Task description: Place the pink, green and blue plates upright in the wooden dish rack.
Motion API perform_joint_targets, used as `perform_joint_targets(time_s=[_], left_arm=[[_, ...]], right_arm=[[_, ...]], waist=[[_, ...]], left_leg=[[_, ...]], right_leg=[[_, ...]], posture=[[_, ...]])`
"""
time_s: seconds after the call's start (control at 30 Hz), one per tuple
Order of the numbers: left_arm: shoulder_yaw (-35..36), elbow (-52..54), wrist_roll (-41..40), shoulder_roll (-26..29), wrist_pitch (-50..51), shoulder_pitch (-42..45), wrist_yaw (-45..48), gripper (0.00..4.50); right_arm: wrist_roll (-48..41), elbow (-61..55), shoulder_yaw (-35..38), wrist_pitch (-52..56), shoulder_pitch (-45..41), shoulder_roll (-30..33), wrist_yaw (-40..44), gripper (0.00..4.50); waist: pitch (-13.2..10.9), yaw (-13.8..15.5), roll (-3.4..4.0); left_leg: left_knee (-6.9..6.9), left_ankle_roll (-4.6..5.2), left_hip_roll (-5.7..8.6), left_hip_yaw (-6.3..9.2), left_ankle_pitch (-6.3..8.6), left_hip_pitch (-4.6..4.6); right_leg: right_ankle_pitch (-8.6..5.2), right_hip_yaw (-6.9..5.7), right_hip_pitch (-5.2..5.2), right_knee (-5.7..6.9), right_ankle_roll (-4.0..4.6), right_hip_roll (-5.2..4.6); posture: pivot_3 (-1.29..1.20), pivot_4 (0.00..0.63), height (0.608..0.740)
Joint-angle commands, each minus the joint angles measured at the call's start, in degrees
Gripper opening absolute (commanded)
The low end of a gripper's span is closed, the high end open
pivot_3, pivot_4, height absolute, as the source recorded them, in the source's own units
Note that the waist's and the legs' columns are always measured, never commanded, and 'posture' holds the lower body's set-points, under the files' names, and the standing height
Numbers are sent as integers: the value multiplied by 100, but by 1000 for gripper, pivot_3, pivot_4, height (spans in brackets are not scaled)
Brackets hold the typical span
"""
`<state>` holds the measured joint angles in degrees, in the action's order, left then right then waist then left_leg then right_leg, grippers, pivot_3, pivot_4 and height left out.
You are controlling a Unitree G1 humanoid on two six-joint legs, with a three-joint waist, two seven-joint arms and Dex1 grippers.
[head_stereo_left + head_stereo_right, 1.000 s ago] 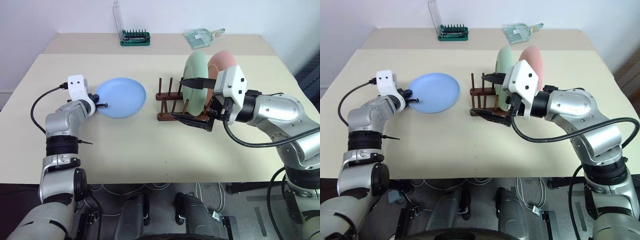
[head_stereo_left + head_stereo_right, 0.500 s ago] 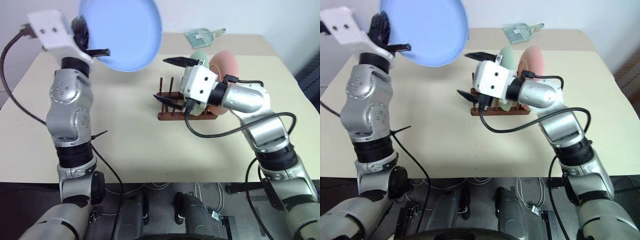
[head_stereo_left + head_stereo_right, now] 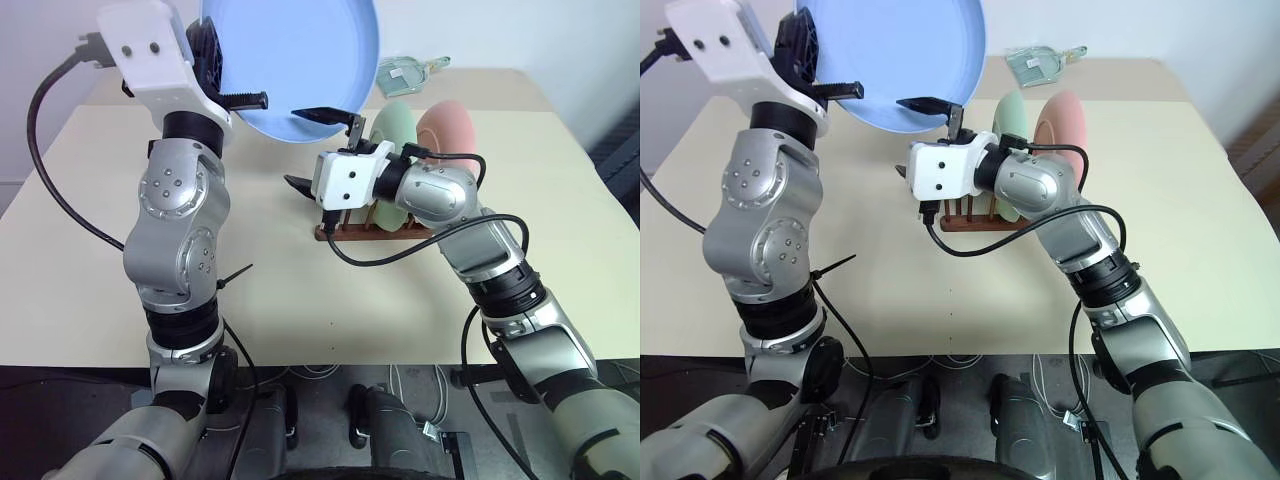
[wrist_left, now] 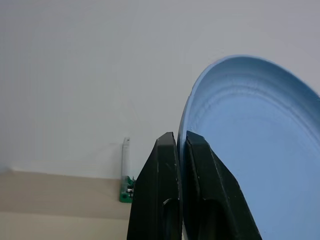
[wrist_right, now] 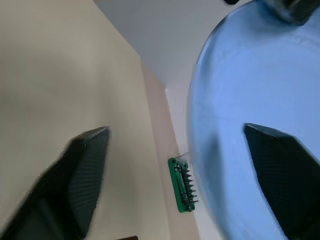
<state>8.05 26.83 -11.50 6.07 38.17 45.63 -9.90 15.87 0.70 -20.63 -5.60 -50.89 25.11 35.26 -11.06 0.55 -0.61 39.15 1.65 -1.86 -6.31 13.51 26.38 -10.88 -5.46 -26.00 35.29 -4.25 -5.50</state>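
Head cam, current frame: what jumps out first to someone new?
The blue plate, held high above the table by its rim in the shut left gripper. Just below its lower edge the right gripper stands open, one finger by the plate's edge. Behind that, the green plate and pink plate already stand upright in the wooden dish rack.

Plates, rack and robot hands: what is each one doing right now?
Blue plate: lifted off the table, pinched at its rim.
Green plate: upright in the rack.
Pink plate: upright in the rack.
Rack: on the table, left slots free.
Left gripper: shut on the blue plate.
Right gripper: open beside the blue plate.
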Motion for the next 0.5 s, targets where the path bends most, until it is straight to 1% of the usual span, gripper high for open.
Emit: perform_joint_targets(time_s=[0.03,0.2,0.23,0.4,0.5], left_arm=[[87,346,-24,-1,69,-6,-20,0],[174,445,-126,-37,177,-125,4,0],[180,462,-140,-47,191,-155,17,0],[326,495,-322,-125,151,-188,66,0],[666,489,-627,-302,31,-156,15,1030]], right_arm=[[277,28,91,-165,-202,-63,-226,2701],[461,50,101,-281,-134,-110,-342,208],[489,47,94,-315,-114,-112,-347,42],[618,58,98,-429,-25,-137,-407,42],[650,50,102,-452,21,-158,-405,0]], waist=[[0,-3,0],[0,-7,0],[0,-7,0],[0,-3,0],[0,-7,0]], left_leg=[[0,0,0,0,0,-1],[0,-2,0,1,-1,-1],[0,-2,0,1,-1,-1],[0,-4,0,2,-2,-1],[0,-4,0,2,-2,-2]], right_leg=[[0,0,0,0,0,0],[0,0,0,1,0,0],[0,0,0,1,0,0],[0,0,1,2,0,1],[0,0,1,3,0,1]], posture=[[0,150,740],[0,150,740],[0,150,740],[0,150,740],[0,150,740]])
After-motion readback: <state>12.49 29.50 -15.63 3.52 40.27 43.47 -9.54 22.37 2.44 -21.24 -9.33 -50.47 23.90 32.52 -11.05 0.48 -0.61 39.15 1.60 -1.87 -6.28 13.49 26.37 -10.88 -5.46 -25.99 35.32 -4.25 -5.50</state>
